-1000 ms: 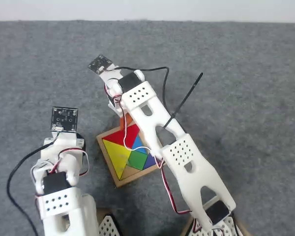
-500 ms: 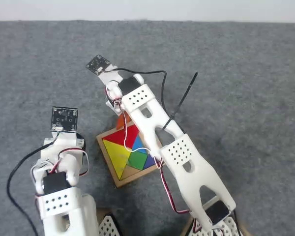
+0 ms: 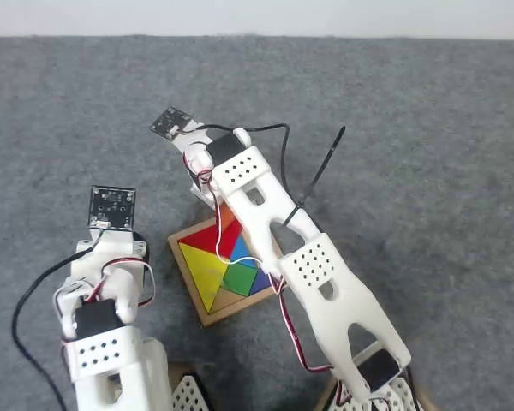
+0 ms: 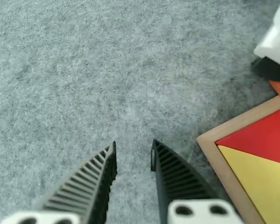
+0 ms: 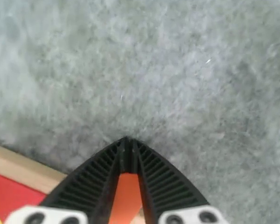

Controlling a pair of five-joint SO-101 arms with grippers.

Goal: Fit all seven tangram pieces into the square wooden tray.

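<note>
Right gripper [image 5: 126, 139]: fingers pinched almost shut on the orange piece [image 5: 127, 196], a thin sliver held edge-on between the pads, tips meeting past it. Just under and behind the tips is the tray [image 5: 16, 163] rim, with red showing inside it; ahead of the tips there is grey mat [image 5: 177, 60]. From the high view this gripper sits at the tray's far corner, its arm lying across the tray [image 3: 207, 315]. Red piece [image 3: 216, 237], yellow piece [image 3: 204, 270], green piece [image 3: 240, 278] and blue piece [image 3: 242, 250] lie seated behind the gripper. The gap for the orange is hidden by the arm.

Left gripper [image 4: 133, 145]: fingers a narrow gap apart, holding nothing, over the mat, tray corner just off to its side, not touching.

Risks: orange is gripped on edge at the rim, so it likely catches the wooden lip or lands on the red piece instead of dropping flat. Nothing braces the tray, so a push could slide it. A thin piece in a tip pinch may twist or slip out.
</note>
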